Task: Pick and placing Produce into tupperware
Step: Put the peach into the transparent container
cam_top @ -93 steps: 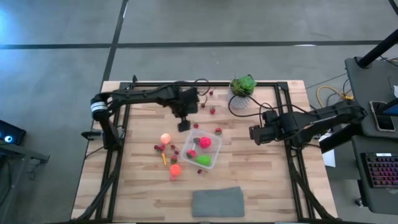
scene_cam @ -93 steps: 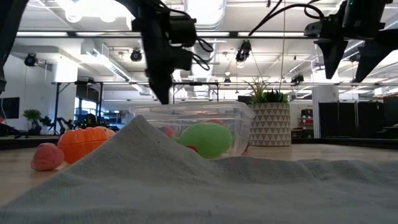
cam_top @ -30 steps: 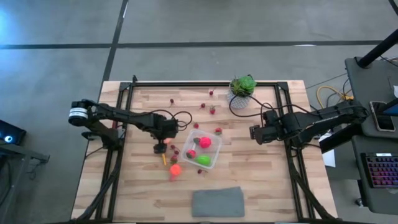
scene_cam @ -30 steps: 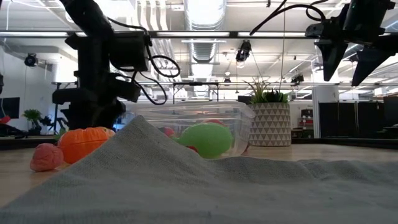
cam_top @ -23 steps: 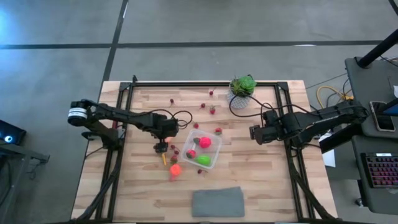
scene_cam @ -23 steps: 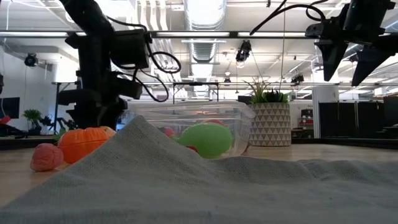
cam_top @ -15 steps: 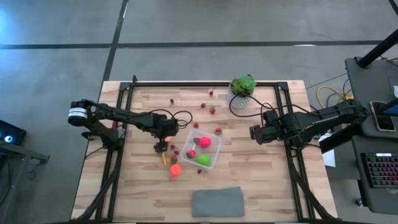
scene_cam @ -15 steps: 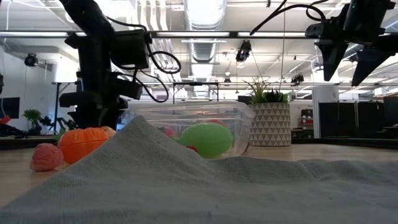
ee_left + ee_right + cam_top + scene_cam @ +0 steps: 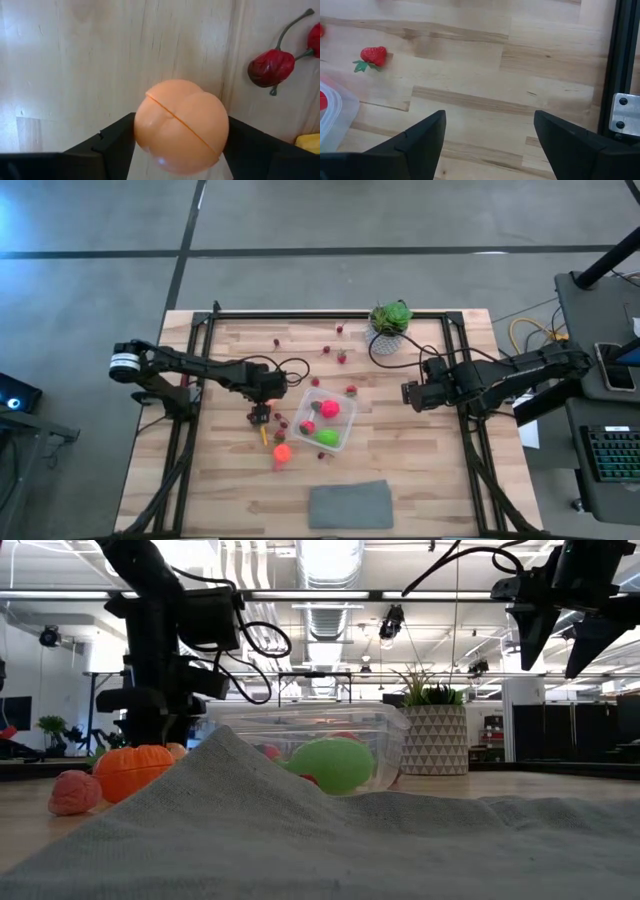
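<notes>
Left pincer (image 9: 180, 150) is down at the table (image 9: 420, 450), left of the tub (image 9: 327, 420). Its two fingers (image 9: 107, 150) sit against either side of a peach (image 9: 181, 125), pinching it; the peach rests on the wood. A dark red cherry (image 9: 271, 67) lies just beside it, apart from the fingers.

Right pincer (image 9: 487, 137) hangs above the table toward the right edge, fingers spread, nothing between them. A strawberry (image 9: 373, 55) lies on the wood ahead of it, near the tub's corner.

Tub sits near the table's middle. Inside: a pink piece (image 9: 330, 408), a green piece (image 9: 326, 437), a small red piece (image 9: 308, 427).

Outside the tub: an orange pumpkin (image 9: 282, 451) near its front-left corner, a slim yellow piece (image 9: 264, 435) and dark berries (image 9: 281, 422) between tub and left pincer. More red bits (image 9: 341, 357) lie scattered toward the back edge, near the potted plant (image 9: 390, 318).

Grey cloth (image 9: 350, 505) lies flat at the front edge.
</notes>
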Controlling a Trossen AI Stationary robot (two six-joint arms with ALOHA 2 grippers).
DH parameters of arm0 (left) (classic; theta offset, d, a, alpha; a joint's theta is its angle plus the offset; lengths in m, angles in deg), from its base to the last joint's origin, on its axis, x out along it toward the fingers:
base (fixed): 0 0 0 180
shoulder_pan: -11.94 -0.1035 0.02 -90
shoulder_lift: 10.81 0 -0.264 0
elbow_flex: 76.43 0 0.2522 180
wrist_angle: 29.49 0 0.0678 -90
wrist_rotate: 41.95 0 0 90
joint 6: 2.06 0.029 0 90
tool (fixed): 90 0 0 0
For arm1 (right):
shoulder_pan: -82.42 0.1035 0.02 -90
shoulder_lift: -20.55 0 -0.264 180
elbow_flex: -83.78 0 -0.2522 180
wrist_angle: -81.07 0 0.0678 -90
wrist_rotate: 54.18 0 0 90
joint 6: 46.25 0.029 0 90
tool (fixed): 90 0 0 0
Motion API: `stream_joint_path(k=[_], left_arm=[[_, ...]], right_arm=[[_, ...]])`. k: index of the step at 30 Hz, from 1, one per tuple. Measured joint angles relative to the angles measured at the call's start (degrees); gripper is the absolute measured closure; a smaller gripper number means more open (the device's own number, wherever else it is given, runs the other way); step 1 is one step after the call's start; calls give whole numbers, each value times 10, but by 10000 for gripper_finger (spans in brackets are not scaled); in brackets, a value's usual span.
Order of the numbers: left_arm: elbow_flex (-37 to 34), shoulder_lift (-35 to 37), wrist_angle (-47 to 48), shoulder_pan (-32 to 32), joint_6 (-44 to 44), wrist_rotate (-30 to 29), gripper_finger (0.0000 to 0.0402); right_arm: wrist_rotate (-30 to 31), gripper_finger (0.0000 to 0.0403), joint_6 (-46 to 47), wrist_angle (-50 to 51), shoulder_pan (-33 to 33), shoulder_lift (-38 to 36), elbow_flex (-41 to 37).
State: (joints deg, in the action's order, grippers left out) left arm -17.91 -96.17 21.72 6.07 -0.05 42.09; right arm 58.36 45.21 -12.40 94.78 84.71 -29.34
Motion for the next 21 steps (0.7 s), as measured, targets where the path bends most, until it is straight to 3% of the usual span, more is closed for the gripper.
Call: stream_joint_path(k=[6, 14, 21], left_arm=[[17, 3, 15, 0, -1, 0, 162], [107, 52, 21, 0, -1, 3, 163], [164, 77, -66, 0, -2, 97, 163]], right_arm=[[0, 106, 0, 0, 0, 0, 0], [0, 109, 0, -2, 0, 0, 0], [0, 106, 0, -14, 0, 0, 0]])
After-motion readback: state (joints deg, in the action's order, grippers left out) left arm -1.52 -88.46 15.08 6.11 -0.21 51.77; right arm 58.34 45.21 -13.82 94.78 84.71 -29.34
